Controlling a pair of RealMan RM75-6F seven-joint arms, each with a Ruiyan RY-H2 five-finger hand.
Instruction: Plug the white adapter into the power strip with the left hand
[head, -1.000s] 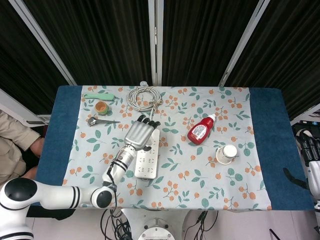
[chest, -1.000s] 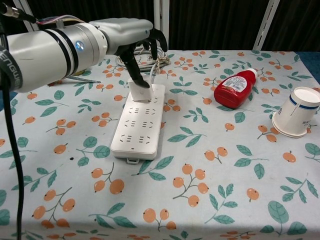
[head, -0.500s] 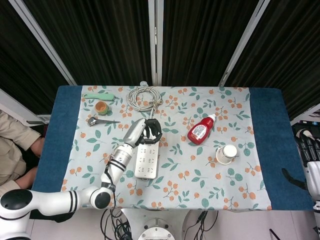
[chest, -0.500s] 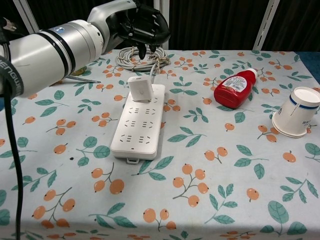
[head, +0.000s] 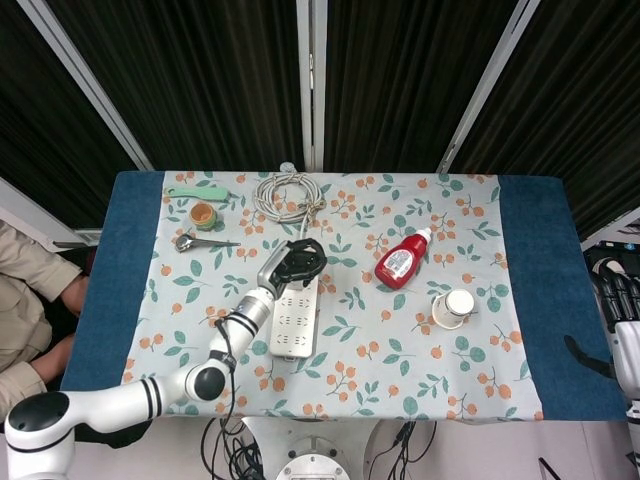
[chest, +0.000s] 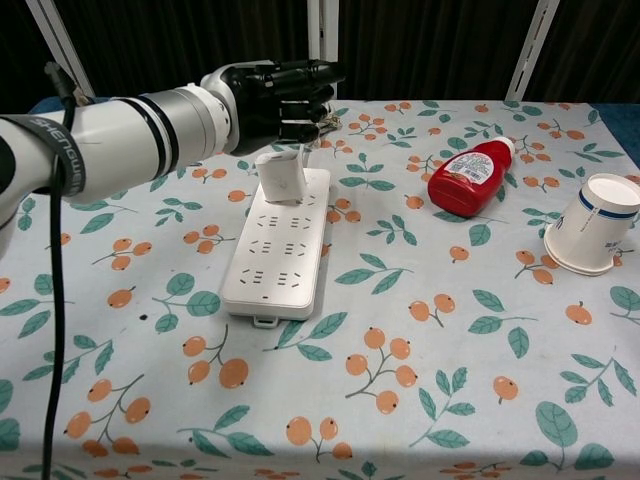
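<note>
The white power strip (chest: 277, 249) lies lengthwise on the floral cloth, left of centre (head: 293, 322). The white adapter (chest: 280, 177) stands upright on the strip's far end, its thin cable rising behind it. My left hand (chest: 283, 98) hovers just above and behind the adapter with its dark fingers curled in and nothing in them. In the head view the left hand (head: 296, 261) covers the strip's far end and hides the adapter. My right hand (head: 617, 307) hangs off the table's right edge, its fingers straight and holding nothing.
A red sauce bottle (chest: 470, 178) lies right of the strip, and a paper cup (chest: 597, 223) stands upside down further right. A coiled white cable (head: 288, 193), a green tool (head: 197, 192), a small jar (head: 203, 214) and a metal tool (head: 200, 241) sit at the back left.
My left hand let go of the adapter, rose off it and curled its fingers into a fist above it. The adapter stays standing in the strip.
</note>
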